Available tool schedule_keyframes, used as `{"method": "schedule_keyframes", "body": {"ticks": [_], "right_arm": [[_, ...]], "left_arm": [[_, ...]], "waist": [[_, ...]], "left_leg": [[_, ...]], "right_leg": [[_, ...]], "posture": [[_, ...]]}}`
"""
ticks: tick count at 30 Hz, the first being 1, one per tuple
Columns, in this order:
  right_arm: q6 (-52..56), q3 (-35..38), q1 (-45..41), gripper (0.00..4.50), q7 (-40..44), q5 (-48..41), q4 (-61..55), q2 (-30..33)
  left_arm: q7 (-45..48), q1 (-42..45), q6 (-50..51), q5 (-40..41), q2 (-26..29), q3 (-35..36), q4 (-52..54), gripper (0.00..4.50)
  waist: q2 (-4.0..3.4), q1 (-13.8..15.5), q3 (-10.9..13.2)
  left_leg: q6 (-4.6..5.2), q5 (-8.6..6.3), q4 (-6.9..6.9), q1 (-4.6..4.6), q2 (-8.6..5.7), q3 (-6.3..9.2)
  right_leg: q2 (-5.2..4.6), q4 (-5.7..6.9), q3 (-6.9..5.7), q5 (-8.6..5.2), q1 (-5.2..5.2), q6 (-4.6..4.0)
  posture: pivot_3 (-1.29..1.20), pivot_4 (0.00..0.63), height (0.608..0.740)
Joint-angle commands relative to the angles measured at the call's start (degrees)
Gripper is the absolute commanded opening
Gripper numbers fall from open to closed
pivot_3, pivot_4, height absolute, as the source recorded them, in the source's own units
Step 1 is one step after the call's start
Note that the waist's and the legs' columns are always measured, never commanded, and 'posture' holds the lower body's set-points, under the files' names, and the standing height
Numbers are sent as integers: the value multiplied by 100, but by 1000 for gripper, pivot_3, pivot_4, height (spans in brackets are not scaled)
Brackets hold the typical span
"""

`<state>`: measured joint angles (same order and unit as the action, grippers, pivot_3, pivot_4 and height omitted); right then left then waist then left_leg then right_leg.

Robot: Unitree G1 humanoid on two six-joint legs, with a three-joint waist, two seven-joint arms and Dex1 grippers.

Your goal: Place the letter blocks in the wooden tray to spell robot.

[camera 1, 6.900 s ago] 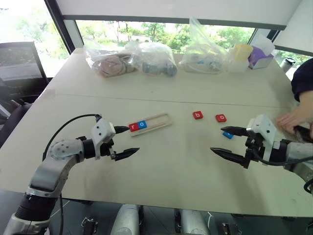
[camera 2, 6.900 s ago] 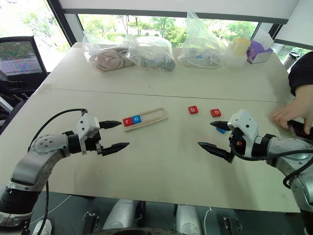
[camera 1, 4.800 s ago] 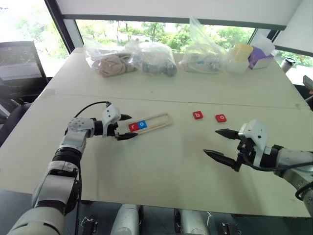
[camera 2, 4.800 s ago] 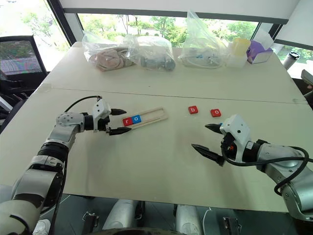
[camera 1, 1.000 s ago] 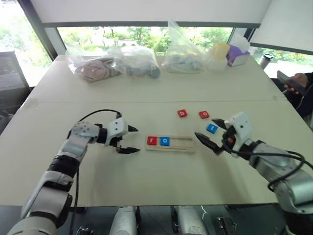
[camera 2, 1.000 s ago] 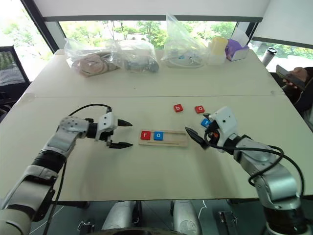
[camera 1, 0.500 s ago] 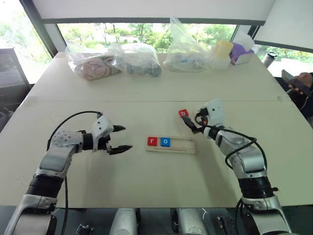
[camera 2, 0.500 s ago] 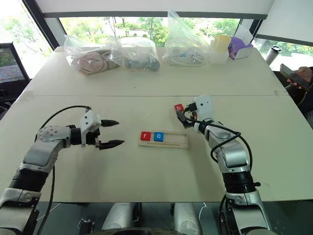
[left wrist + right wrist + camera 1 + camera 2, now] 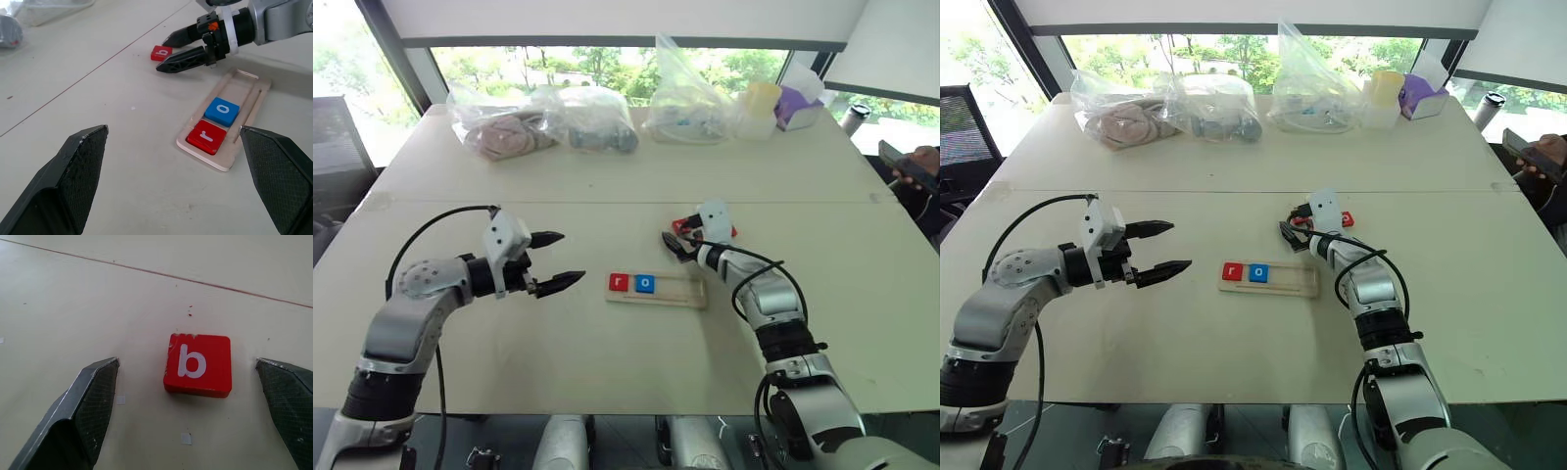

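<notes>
Reaching for the b tile with both grippers spread

Looking down over our arms, we see the wooden tray (image 9: 656, 290) lying near the middle of the pale table (image 9: 607, 157), its long side running left to right; a red r tile (image 9: 619, 283) sits at its left end with a blue o tile (image 9: 645, 284) just to its right, and the rest of the tray is bare wood; our right gripper (image 9: 674, 238) is low over the table just beyond the tray's right end, fingers spread wide, with the red b tile (image 9: 198, 364) flat on the table between the fingertips and untouched by either; another red tile (image 9: 1346, 219) peeks out just right of that wrist, its letter hidden; our left gripper (image 9: 549, 261) hovers left of the tray, well apart from it, fingers spread and empty, pointing right toward the tray; along the far edge lie clear plastic bags (image 9: 592, 116); at the far right a person's hand (image 9: 917, 168) holds a phone (image 9: 902, 163).
</notes>
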<state>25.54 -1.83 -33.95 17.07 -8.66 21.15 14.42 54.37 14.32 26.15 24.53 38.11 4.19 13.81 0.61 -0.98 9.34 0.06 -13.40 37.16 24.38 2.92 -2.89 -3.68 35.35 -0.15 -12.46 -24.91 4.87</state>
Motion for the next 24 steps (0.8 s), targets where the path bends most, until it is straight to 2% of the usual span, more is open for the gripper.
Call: {"method": "schedule_keyframes", "body": {"ticks": [1, 4, 8, 9, 14, 18, 24], "right_arm": [[-44, 166, -173, 4500, -68, 8, 236, -79], [-50, 147, -242, 3600, -119, 72, 354, -127], [90, 68, -126, 1530, -120, 172, 125, -127], [180, 67, -64, 1168, -123, 171, 0, -116], [562, 121, 228, 1191, -129, 193, -788, 40], [1476, 270, 888, 1191, -163, 76, -2599, 337], [3233, 716, 2314, 1191, -221, -313, -5469, 696]], "left_arm": [[-105, -28, -21, 97, 4, 111, 225, 4451], [-149, -68, -60, 81, 6, 105, 226, 4500], [-242, -100, -126, 8, -38, 24, 222, 4500], [-272, -93, -135, 0, -61, 2, 216, 4500], [-368, -58, -174, -46, -182, -125, 199, 4500], [-371, -23, -261, -78, -308, -242, 99, 4500], [-301, 148, -454, -159, -515, -461, -220, 4500]], "waist": [[0, -1, 0], [0, -8, 0], [0, -14, 0], [0, -15, 0], [0, 4, 0], [-4, 41, 2], [-4, 37, 2]], "left_leg": [[0, 0, 1, 0, 0, 0], [-1, 1, 1, -3, 0, 0], [-2, 1, -1, -4, 1, 0], [-2, 1, -1, -4, 1, 0], [-2, 1, -3, -4, 2, 0], [-2, 1, -2, -1, 1, 0], [-3, 0, -3, 1, 1, 0]], "right_leg": [[0, 0, 0, 0, 1, 0], [0, 0, 1, 1, 3, -1], [0, 0, 1, 1, 2, -2], [1, 0, 1, 1, 2, -2], [1, 0, 1, 0, 2, -1], [-1, -2, 1, 0, 1, -1], [-4, -10, 0, -1, 0, -1]], "posture": [[0, 150, 740], [0, 150, 740], [0, 150, 740], [0, 150, 740], [0, 150, 740], [0, 150, 740], [0, 150, 740]]}}
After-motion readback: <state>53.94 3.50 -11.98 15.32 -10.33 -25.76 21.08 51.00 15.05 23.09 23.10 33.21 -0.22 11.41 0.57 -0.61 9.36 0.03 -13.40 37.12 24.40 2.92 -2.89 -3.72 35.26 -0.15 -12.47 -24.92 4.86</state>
